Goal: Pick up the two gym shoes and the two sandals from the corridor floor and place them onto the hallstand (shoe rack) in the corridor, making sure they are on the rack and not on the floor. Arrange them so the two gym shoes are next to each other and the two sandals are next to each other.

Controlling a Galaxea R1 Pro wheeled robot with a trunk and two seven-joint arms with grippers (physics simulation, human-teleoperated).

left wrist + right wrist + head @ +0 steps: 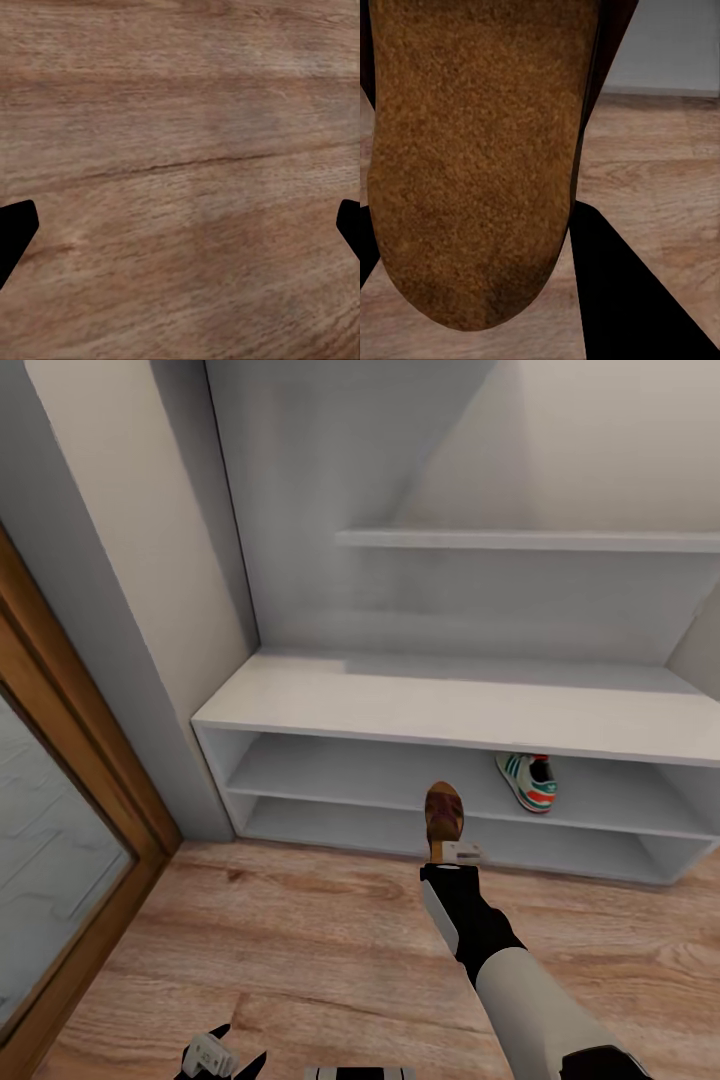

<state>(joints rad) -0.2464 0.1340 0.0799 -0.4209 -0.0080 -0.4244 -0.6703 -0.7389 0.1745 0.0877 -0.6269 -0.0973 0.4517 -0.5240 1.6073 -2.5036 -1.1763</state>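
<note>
Left tool (225, 1057) low; sandal (443, 817) in right tool (452, 852)

Brown sandal (443, 812), white-green-orange gym shoe (529, 780), pale-grey hallstand (330, 710), light-brown grained floor (300, 950)

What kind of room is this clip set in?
Most likely a home entry corridor: a low grey shoe rack with a wall shelf above, a sneaker on its shelf, wood-plank floor, and a wood-framed door at the left. The right gripper holds a sandal.
</note>
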